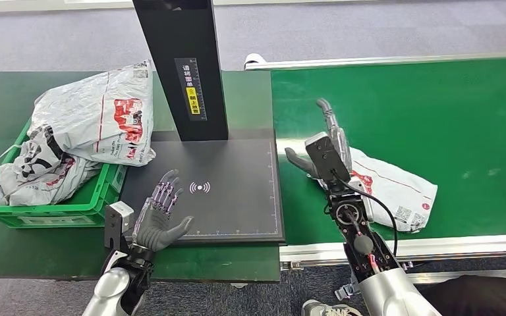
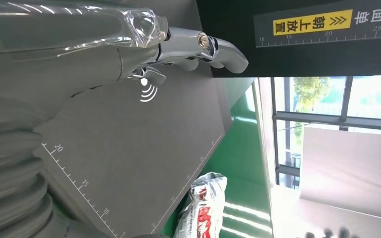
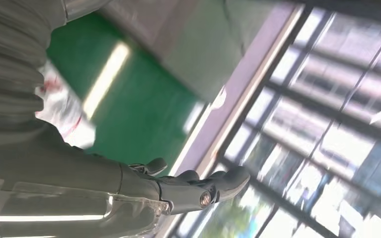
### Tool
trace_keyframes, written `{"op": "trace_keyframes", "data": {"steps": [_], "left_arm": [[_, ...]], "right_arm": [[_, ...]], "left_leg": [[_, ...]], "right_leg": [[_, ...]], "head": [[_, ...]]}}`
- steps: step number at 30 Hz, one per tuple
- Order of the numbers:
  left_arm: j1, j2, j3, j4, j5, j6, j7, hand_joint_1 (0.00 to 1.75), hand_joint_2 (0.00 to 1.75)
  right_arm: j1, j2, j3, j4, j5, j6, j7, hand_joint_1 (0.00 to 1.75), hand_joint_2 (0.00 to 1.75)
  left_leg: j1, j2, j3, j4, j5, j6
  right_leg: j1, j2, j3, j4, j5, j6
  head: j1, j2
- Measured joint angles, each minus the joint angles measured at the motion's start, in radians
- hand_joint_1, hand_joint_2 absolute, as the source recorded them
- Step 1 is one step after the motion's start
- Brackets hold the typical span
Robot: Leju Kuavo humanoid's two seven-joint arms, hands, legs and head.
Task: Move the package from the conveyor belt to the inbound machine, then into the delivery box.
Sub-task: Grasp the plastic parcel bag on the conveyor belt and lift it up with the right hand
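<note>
In the head view, the package (image 1: 389,187), a white and grey plastic mailer with red print, lies flat on the green conveyor belt (image 1: 435,118) in the lower right of the frame, near the belt's front metal edge and close to the belt's left end. The right hand (image 1: 319,148) hovers just left of and above the package, its fingers (image 1: 326,112) stretched apart and holding nothing, with bare green belt open beyond it toward the upper right. At centre, the inbound machine (image 1: 237,197) shows a flat black plate with a white wave mark, its right edge lying just beside the belt's left end, and a black post rising from its back edge. The left hand (image 1: 161,214) hovers over the plate's lower left corner, fingers spread and empty. At the left, a green delivery box (image 1: 59,210) on the dark green desk (image 1: 13,257) holds other mailers, one draping over its right rim onto the plate. In the left wrist view, the left hand's fingers (image 2: 203,47) reach out straight over the ruled plate, with the package low in the frame. In the right wrist view, blurred, the right hand's fingers (image 3: 213,183) extend uncurled over the green belt, the package's white edge at middle left.
</note>
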Motion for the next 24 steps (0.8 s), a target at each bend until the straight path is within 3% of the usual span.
{"op": "trace_keyframes", "data": {"steps": [6,10,16,24], "left_arm": [[-0.001,-0.011,0.007,0.0,-0.022,0.005,0.005,0.0,1.75],[-0.007,-0.018,0.008,0.001,-0.034,0.004,0.008,0.0,1.75],[-0.022,-0.023,0.011,0.015,-0.034,-0.008,0.013,0.0,1.75],[-0.05,-0.027,0.013,0.039,-0.035,-0.017,0.014,0.0,1.75]], "right_arm": [[-0.001,-0.023,-0.113,0.003,0.16,-0.14,0.071,0.0,1.75],[-0.001,-0.03,-0.19,0.02,0.397,-0.154,0.208,0.0,1.75],[-0.001,-0.036,-0.277,0.076,0.672,-0.062,0.413,0.0,1.75],[-0.022,-0.037,-0.322,0.17,0.807,0.112,0.508,0.0,1.75]], "left_leg": [[0.0,0.0,0.0,0.0,0.0,0.0],[0.0,0.0,0.0,0.0,0.0,0.0],[0.0,0.0,0.0,0.0,0.0,0.0],[0.0,0.0,0.0,0.0,0.0,0.0]], "right_leg": [[0.0,0.0,0.0,0.0,0.0,0.0],[0.0,0.0,0.0,0.0,0.0,0.0],[0.0,0.0,0.0,0.0,0.0,0.0],[0.0,0.0,0.0,0.0,0.0,0.0]], "head": [[0.0,0.0],[0.0,0.0],[0.0,0.0],[0.0,0.0]]}}
